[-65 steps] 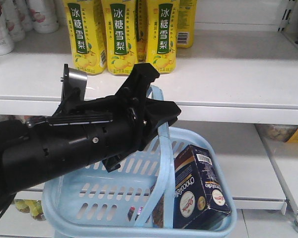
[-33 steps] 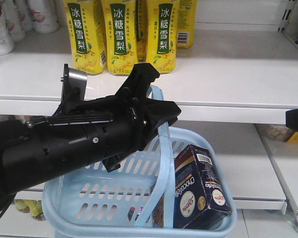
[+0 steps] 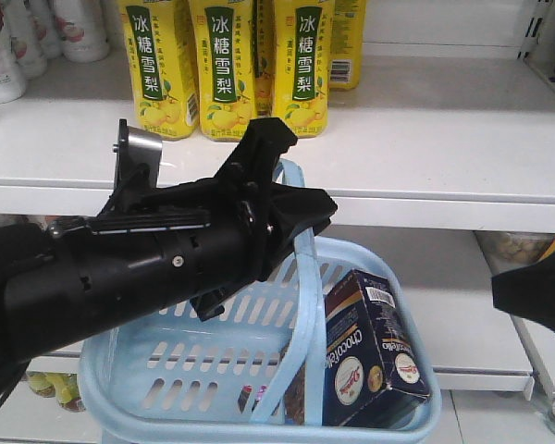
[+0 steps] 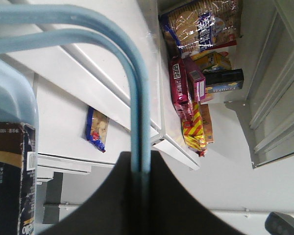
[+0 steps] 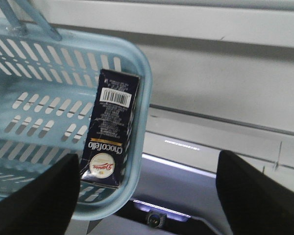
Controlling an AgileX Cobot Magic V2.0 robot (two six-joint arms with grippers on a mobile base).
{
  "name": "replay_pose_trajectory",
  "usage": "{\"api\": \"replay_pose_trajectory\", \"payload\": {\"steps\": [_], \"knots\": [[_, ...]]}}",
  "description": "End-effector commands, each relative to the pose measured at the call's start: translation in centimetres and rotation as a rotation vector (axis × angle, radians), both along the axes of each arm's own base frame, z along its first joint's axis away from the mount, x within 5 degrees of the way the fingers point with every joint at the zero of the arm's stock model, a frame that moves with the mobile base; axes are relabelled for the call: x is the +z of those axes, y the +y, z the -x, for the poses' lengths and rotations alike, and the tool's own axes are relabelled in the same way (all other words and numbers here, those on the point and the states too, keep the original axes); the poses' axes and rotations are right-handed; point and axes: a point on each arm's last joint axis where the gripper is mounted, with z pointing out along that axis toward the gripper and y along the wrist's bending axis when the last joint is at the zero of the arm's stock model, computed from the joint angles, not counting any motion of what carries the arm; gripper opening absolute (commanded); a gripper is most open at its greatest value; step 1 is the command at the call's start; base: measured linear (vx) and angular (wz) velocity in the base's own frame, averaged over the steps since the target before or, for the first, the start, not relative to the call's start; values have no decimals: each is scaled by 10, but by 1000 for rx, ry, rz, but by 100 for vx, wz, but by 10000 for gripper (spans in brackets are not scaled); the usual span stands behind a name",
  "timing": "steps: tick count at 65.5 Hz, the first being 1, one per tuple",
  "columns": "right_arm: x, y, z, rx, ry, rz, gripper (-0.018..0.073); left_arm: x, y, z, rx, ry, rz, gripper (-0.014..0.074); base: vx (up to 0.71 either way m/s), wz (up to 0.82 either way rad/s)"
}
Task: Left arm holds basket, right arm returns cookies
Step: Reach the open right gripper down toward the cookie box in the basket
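- The left arm [image 3: 120,268] fills the left and middle of the front view. Its half of the task looks done, since it carries the basket in front of the shelves.
- The left gripper [image 3: 291,185] is closed narrow on the handle [image 3: 307,305]. In the left wrist view the hoop [image 4: 137,98] runs straight down into the dark jaws at the bottom middle, with no gap showing.
- The basket [image 3: 166,370] hangs in the lower middle of the front view, below the shelf [image 3: 425,139] that holds the yellow cartons [image 3: 227,65].
- The cookies [image 3: 370,351] are in the basket's right corner, standing on end and leaning a little against the right wall. In the right wrist view the box [image 5: 110,132] has its barcode end up. So the return is not yet done.
- The right gripper [image 3: 536,296] is a blurred dark shape at the right edge of the front view, beside the basket and apart from it.
- In the right wrist view the right gripper [image 5: 148,156] is spread wide and holds nothing, with one finger [image 5: 34,196] at lower left and the other at lower right. The box lies in the left part of the gap, near the left finger, and I judge they are not touching.
- Left to do, by my reading:
  - Bring the open jaws over the box's top end.
  - Close on its narrow sides.
  - Lift it clear of the basket wall and handle.
  - Set it on a shelf. The pictures do not show which shelf spot is meant.
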Motion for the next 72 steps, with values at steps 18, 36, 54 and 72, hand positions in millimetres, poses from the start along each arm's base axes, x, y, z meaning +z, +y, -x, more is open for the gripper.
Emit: {"api": "replay_pose_trajectory", "payload": {"steps": [18, 36, 54, 72], "knots": [[-6, 24, -28, 30, 149, -164, 537, 23, 5, 5, -8, -48, 58, -3, 0, 0], [-18, 35, -53, 36, 192, -205, 537, 23, 5, 5, -8, -48, 58, -3, 0, 0], [-27, 43, -72, 36, 198, -241, 537, 23, 5, 5, -8, -48, 58, -3, 0, 0], [-28, 43, -73, 47, 196, -235, 536, 23, 5, 5, -8, -48, 58, -3, 0, 0]]}}
